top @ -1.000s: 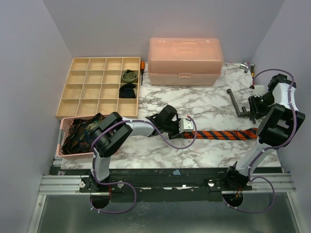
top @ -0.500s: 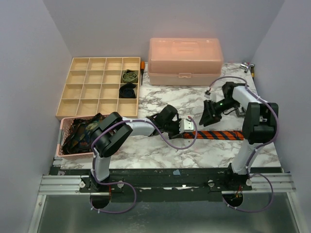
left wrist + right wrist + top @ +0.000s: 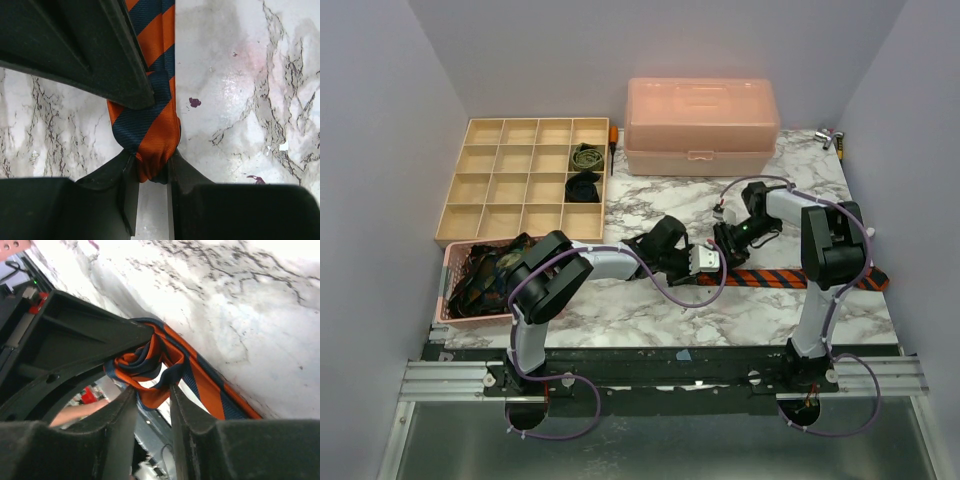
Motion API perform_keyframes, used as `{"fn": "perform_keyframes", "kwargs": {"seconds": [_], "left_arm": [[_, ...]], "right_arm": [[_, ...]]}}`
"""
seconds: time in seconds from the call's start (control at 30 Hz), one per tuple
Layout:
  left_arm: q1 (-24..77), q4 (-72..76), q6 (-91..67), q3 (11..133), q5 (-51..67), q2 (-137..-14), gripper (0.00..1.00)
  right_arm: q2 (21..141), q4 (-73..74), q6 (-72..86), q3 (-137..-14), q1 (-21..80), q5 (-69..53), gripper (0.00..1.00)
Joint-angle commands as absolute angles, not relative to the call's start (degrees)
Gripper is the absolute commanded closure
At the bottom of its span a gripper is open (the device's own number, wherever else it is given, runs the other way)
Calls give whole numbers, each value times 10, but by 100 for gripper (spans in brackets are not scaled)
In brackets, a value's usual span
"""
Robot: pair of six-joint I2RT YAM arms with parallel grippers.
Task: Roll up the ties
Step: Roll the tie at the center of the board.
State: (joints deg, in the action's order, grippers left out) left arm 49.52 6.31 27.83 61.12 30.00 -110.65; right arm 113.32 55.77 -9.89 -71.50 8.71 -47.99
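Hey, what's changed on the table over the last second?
The right gripper swung from the far right leftward to the folded end of the striped tie, beside the left gripper; its fingers now straddle that fold. The left gripper stayed clamped on the tie. The divided tray and pink case did not move.

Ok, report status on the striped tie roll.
Left fingers shut on the striped tie, at its end. Right fingers straddle the folded start, grip unclear. Rest lies straight on the marble tabletop.
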Motion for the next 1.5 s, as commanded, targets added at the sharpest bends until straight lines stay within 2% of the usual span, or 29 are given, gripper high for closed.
{"fn": "perform_keyframes", "kwargs": {"seconds": [0.0,0.1,0.13,0.27,0.33,0.43,0.6,0.77,1.0,1.33,1.47], "left_arm": [[493,-42,282,594,254,-1145,91],[493,-43,280,595,254,-1147,89],[492,-42,277,596,254,-1147,87],[484,-14,254,584,269,-1130,60],[475,26,236,565,288,-1109,50],[468,83,216,533,306,-1079,40],[460,198,179,469,344,-1044,30],[460,327,128,438,355,-1066,29],[464,492,80,442,373,-1139,38],[480,625,40,478,379,-1238,38],[489,651,26,499,372,-1269,42]], "right_arm": [[1153,528,-85,-719,93,-458,74],[1156,533,-93,-719,94,-437,95],[1155,534,-96,-717,93,-426,100],[1146,520,-100,-695,94,-367,100],[1151,505,-95,-685,94,-345,100],[1166,487,-90,-681,102,-314,100],[1180,467,-79,-686,113,-281,100],[1193,458,-78,-686,116,-260,100],[1236,465,-82,-720,120,-246,100],[1266,481,-85,-747,120,-219,100],[1271,481,-82,-750,120,-218,100]]}}
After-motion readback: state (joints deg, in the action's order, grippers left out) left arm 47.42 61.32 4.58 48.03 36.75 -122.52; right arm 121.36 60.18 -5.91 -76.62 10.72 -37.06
